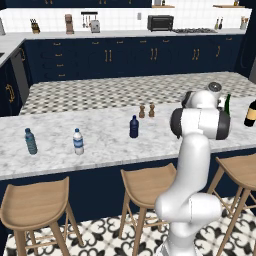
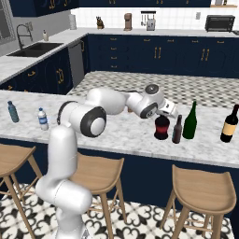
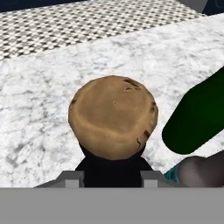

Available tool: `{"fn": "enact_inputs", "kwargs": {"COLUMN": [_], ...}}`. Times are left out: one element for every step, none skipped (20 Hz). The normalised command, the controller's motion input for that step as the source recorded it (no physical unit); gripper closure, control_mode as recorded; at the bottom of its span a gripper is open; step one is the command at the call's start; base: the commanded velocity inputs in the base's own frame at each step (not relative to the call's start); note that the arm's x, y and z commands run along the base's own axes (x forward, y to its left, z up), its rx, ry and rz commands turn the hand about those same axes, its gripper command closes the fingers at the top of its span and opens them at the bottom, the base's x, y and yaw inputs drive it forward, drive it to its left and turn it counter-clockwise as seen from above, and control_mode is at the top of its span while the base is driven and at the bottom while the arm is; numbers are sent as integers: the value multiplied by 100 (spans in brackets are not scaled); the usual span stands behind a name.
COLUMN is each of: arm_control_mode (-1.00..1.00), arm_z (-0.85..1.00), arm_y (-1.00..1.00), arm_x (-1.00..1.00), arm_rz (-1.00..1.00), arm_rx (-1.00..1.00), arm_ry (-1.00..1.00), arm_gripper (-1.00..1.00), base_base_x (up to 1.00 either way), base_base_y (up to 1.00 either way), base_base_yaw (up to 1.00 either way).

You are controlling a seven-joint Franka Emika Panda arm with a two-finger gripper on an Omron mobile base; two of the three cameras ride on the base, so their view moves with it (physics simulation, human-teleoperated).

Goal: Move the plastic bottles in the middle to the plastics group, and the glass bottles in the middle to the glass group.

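The squat glass bottle [image 2: 162,130] stood on the bench [image 2: 116,133] directly under my end effector [image 2: 164,115], its cork-brown stopper filling the hand view. I judged it heavy for its size, rigid, smooth-sided and breakable, best taken at the dark neck just below the stopper. My end effector was about half open, its tips set against both sides of that neck, clamped on it as far as I could tell. The slim bottle [image 2: 177,130] and the green wine bottle [image 2: 190,122] stood just beside it.
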Motion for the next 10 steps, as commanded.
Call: {"fn": "enact_inputs", "kwargs": {"arm_control_mode": [-100,-100,-100,-100,-100,-100,-100,-100,-100,-100], "arm_z": [-11,-18,-18,-26,-27,-26,-26,-26,-22,-19], "arm_y": [-5,-2,0,0,0,0,0,0,0,0], "arm_x": [0,0,0,0,0,0,0,0,0,0], "arm_rz": [-1,-1,0,0,0,0,0,0,0,0], "arm_rx": [3,3,1,1,0,0,0,0,0,0], "arm_ry": [0,0,0,0,0,0,0,0,0,0], "arm_gripper": [100,100,100,100,100,100,100,100,100,100], "base_base_x": [0,0,0,0,0,0,0,0,0,0], "base_base_y": [0,0,0,0,0,0,0,0,0,0], "base_base_yaw": [0,0,0,0,0,0,0,0,0,0]}}
